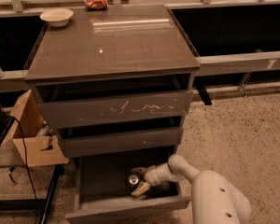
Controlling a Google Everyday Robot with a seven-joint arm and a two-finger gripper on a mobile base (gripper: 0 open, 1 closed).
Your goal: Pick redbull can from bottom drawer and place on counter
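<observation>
Closest to the camera is the robot's chunky white arm (217, 200). It's angled down and left so the tool (137, 181) can get inside the pulled-out dark grey-brown bottom drawer (126, 208). The tool sits right at the small slim silver-topped redbull can (133, 178), which is top-up near the drawer's middle, so not lifted out yet. The tool isn't clamped on it yet. The drawer is pulled well out, probably to give reach under the scratched drawer front (116, 108) above. Further back, the glossy dark grey-brown surface (112, 45) looks like the drop-off spot. A white bowl (56, 17) sits at its far left corner, and a red snack packet (96, 2) lies just beyond.
</observation>
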